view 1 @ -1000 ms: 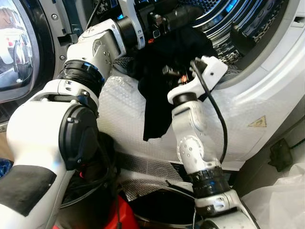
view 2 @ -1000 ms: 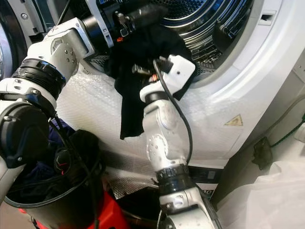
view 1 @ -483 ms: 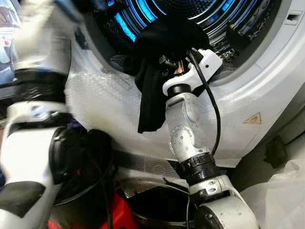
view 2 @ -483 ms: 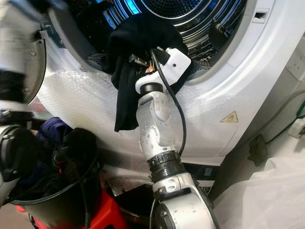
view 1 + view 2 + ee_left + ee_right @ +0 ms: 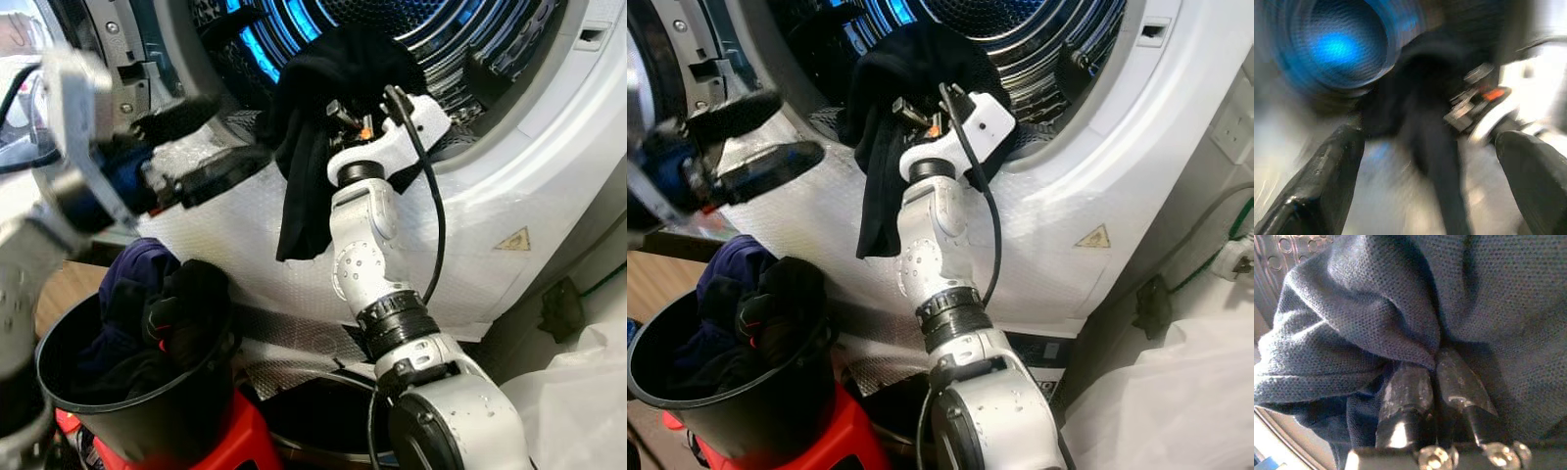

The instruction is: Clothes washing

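Standing open at the top of the head views, the washing machine (image 5: 549, 147) is seen with its steel drum (image 5: 1019, 39) lit blue inside and its white front panel covered below the opening by bubble wrap (image 5: 245, 245). A yellow warning sticker (image 5: 1091, 237) is fixed to the panel at the right. The dark garment (image 5: 323, 108) is draped over the lower lip of the opening, part of it inside the drum and a long fold hanging down the front. The right gripper (image 5: 1437, 377) is raised to that lip, and its two black fingers are seen pinched together on a fold of the knitted cloth. The left gripper (image 5: 196, 147) is held out in front of the machine's left side, blurred, its fingers (image 5: 1327, 171) spread apart with nothing between them. Below it, a black bucket (image 5: 147, 421) filled with more dark clothes (image 5: 745, 304) is set on a red stool (image 5: 838, 431). A strip of wooden floor (image 5: 666, 284) is visible at the left, and crumpled clear plastic sheeting (image 5: 578, 411) lies at the lower right, beside a wall where a green cable (image 5: 1215, 269) is run.
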Robot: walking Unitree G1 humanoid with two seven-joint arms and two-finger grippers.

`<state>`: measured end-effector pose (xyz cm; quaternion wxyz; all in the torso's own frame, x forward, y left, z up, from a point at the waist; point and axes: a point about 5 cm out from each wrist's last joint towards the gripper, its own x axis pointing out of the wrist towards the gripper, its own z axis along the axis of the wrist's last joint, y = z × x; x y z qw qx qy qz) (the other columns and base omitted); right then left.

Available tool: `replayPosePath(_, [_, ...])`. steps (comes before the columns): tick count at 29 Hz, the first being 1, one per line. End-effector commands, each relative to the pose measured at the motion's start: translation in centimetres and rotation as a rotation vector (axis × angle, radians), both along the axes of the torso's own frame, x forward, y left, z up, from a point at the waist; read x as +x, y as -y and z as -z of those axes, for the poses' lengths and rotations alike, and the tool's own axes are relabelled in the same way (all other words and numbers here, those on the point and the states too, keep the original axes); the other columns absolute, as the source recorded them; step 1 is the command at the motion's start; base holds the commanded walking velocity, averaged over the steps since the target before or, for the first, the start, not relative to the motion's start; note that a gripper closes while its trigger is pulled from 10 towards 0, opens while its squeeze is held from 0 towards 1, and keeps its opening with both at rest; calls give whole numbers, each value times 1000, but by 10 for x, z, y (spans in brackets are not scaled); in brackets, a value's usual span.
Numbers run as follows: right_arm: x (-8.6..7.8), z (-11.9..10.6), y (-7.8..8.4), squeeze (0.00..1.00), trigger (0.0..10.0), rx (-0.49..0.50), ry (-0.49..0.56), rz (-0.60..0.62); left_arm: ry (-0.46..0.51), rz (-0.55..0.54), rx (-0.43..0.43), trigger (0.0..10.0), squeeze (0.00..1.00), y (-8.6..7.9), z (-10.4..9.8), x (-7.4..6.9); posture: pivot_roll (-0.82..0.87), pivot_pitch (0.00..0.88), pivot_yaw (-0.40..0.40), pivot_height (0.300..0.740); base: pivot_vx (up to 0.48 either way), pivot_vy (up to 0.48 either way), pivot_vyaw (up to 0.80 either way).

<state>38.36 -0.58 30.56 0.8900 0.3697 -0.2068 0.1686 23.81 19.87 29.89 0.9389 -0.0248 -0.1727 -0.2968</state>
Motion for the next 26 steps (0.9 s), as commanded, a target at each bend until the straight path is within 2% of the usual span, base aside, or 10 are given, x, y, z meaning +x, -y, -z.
replayPosePath(1, [-23,-14,-52,0,0,61,25,-164,-70,-136,-57,10000,0,-3,20,-12,239,47,6,740,0,0,0])
replayPosePath(2, [-22,-16,-49,0,0,71,31,-160,-114,-171,-78,10000,0,-5,34,-15,243,49,4,740,0,0,0])
replayPosePath(3, [-21,-23,-43,0,0,105,51,-152,-200,-245,-120,10000,0,-12,61,-24,242,49,1,740,0,0,0])
replayPosePath(6, [-20,-42,-28,0,0,161,108,-128,-315,-435,-175,10000,0,-34,99,-35,247,55,-9,740,0,0,0])
replayPosePath(7, [-20,-42,-28,0,0,161,108,-128,-315,-435,-175,10000,0,-34,99,-35,247,55,-9,740,0,0,0])
replayPosePath(11, [-20,-67,-9,0,0,199,182,-100,-433,-645,-221,10000,0,-60,137,-49,241,58,-22,740,0,0,0])
replayPosePath(12, [-20,-67,-9,0,0,199,182,-100,-433,-645,-221,10000,0,-60,137,-49,241,58,-22,740,0,0,0])
replayPosePath(19, [-21,-98,13,0,0,201,280,-77,-559,-924,-241,10000,0,-79,179,-74,227,49,-52,740,0,0,0])
replayPosePath(24, [-19,-106,5,0,0,139,277,-83,-561,-965,-250,10000,0,-81,188,-79,230,44,-74,740,0,0,0])
replayPosePath(26, [-17,-111,-5,0,0,69,274,-78,-562,-979,-259,10000,0,-80,190,-80,241,45,-87,740,0,0,0])
